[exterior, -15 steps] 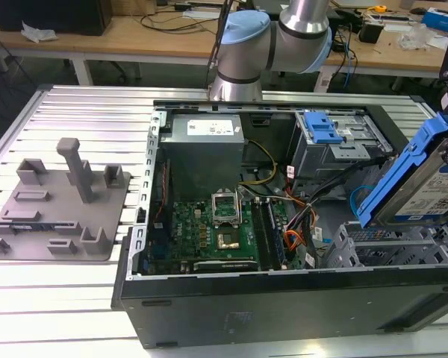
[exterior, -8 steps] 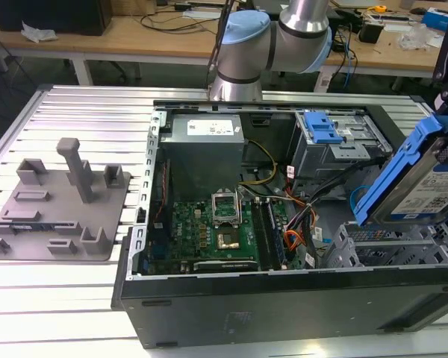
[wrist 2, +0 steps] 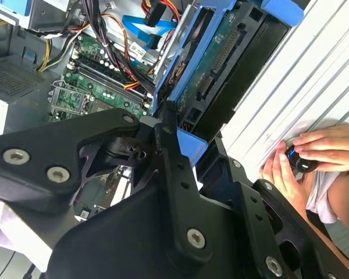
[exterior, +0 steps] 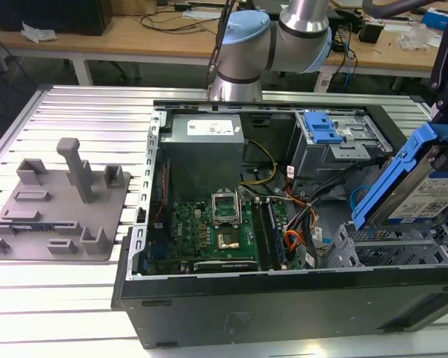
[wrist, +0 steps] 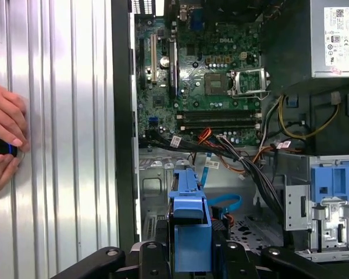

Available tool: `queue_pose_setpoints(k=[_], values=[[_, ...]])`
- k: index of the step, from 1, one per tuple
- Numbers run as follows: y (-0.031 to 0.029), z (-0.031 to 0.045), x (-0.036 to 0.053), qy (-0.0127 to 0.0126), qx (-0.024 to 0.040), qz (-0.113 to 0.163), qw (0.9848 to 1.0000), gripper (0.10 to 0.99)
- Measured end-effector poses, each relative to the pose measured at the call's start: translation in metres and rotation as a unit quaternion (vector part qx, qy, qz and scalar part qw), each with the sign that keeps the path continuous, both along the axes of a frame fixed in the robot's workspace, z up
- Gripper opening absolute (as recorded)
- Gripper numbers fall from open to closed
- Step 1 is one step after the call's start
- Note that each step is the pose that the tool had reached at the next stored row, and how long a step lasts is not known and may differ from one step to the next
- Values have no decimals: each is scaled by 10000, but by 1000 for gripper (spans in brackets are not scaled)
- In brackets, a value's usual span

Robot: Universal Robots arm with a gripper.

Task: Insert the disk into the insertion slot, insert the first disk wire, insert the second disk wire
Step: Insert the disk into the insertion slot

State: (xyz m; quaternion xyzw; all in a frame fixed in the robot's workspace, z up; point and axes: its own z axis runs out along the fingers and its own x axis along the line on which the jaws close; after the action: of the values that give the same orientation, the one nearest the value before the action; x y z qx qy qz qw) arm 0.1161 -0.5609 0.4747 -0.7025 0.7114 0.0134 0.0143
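Note:
The disk (exterior: 417, 195), silver-grey with a white label in a bright blue carrier, hangs tilted over the right end of the open computer case. My gripper (exterior: 443, 140) is shut on its upper end. In the second wrist view the black fingers (wrist 2: 166, 125) clamp the carrier's blue edge, with the disk (wrist 2: 221, 75) and its connector side showing beyond them. In the first wrist view the carrier (wrist: 189, 224) stands edge-on between the gripper (wrist: 192, 257) parts. The insertion slot (exterior: 377, 250), a low perforated grey cage, lies just below the disk. Loose orange and blue wires (exterior: 295, 240) lie beside the cage.
A taller grey bay with a ridged blue tab (exterior: 321, 128) stands behind the cage. The motherboard (exterior: 216, 224) and power supply (exterior: 205, 138) fill the case's left part. A grey fixture plate (exterior: 60, 205) sits on the slatted table. A person's hands (wrist: 3, 139) hold a small black device.

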Motion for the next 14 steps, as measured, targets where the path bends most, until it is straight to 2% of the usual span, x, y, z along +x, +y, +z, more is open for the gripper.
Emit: queue_pose_setpoints(k=[14], values=[[0,-119,23,25,0,6,10000,365]])
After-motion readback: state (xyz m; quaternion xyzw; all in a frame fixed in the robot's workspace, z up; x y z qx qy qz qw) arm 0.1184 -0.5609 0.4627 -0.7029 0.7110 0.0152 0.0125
